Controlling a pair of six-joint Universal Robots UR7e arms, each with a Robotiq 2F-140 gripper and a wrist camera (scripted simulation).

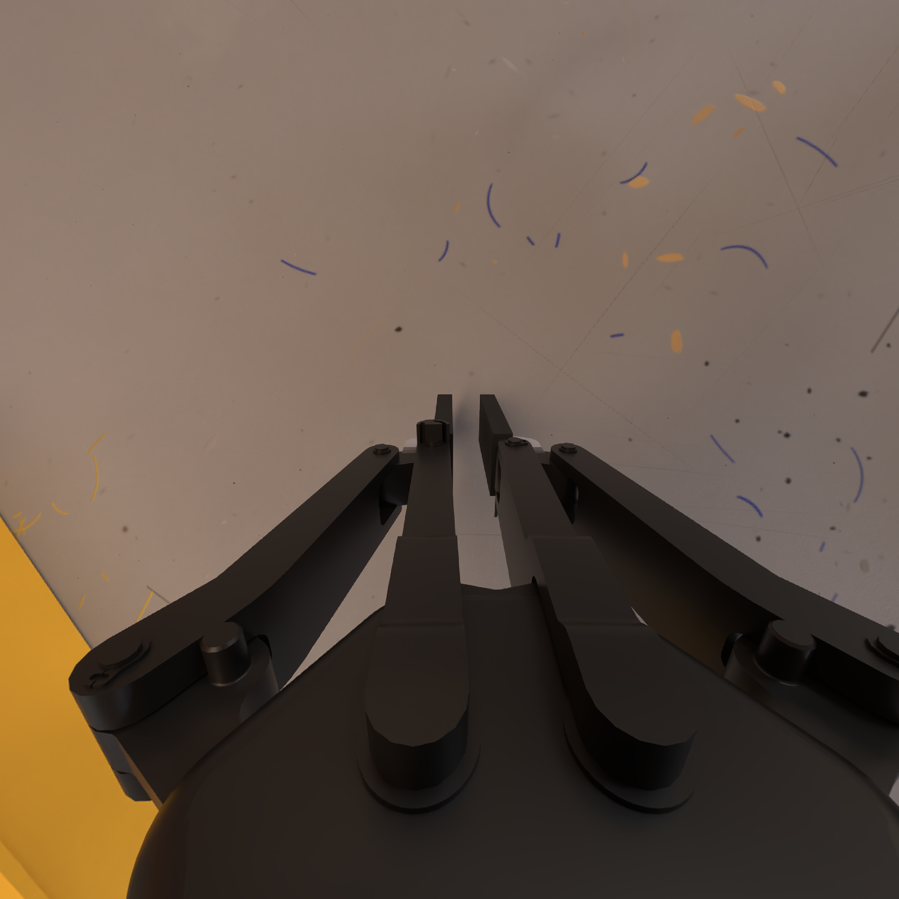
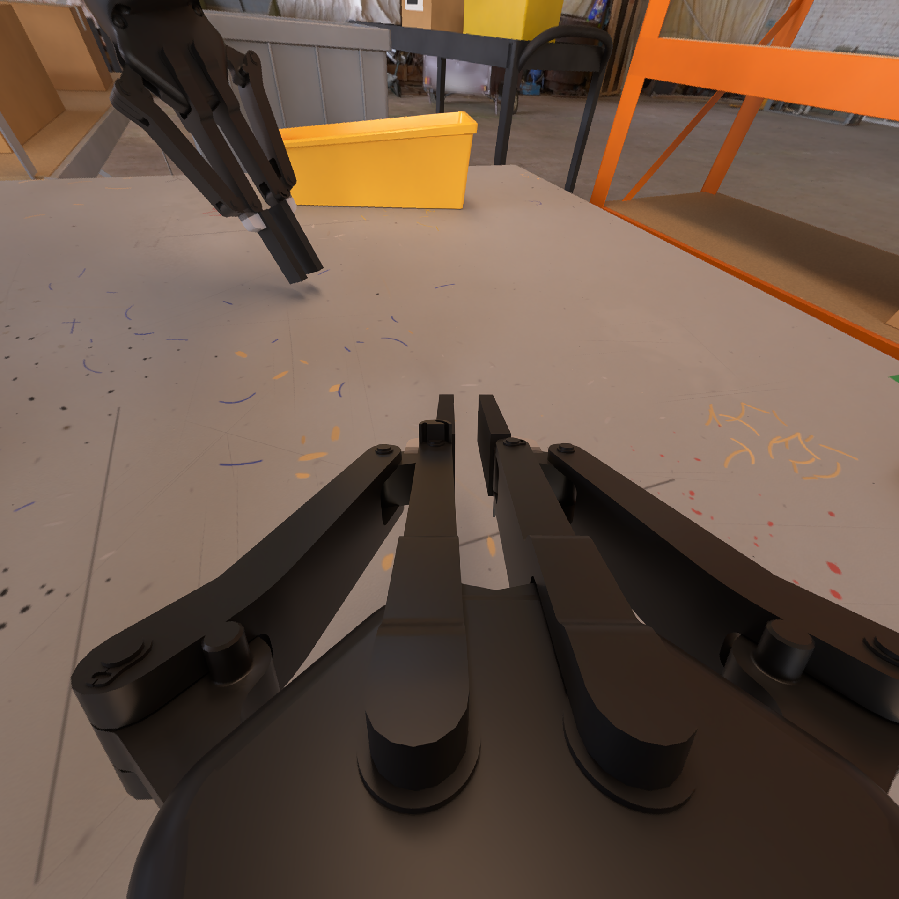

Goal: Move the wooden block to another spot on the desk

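Observation:
No wooden block shows in either view. My left gripper (image 1: 465,406) points down at the grey desk (image 1: 292,194), its fingertips close above the surface; the jaws are shut with nothing between them. It also shows in the right wrist view (image 2: 304,275), tilted, hovering just above the desk over its shadow. My right gripper (image 2: 465,406) is shut and empty, held low over the desk (image 2: 559,301) nearer the front.
A yellow bin (image 2: 379,165) stands at the far side of the desk, behind the left gripper; its wall shows at the lower left of the left wrist view (image 1: 34,705). An orange shelf rack (image 2: 729,87) stands beside the desk's right edge. The desk is covered in paint marks.

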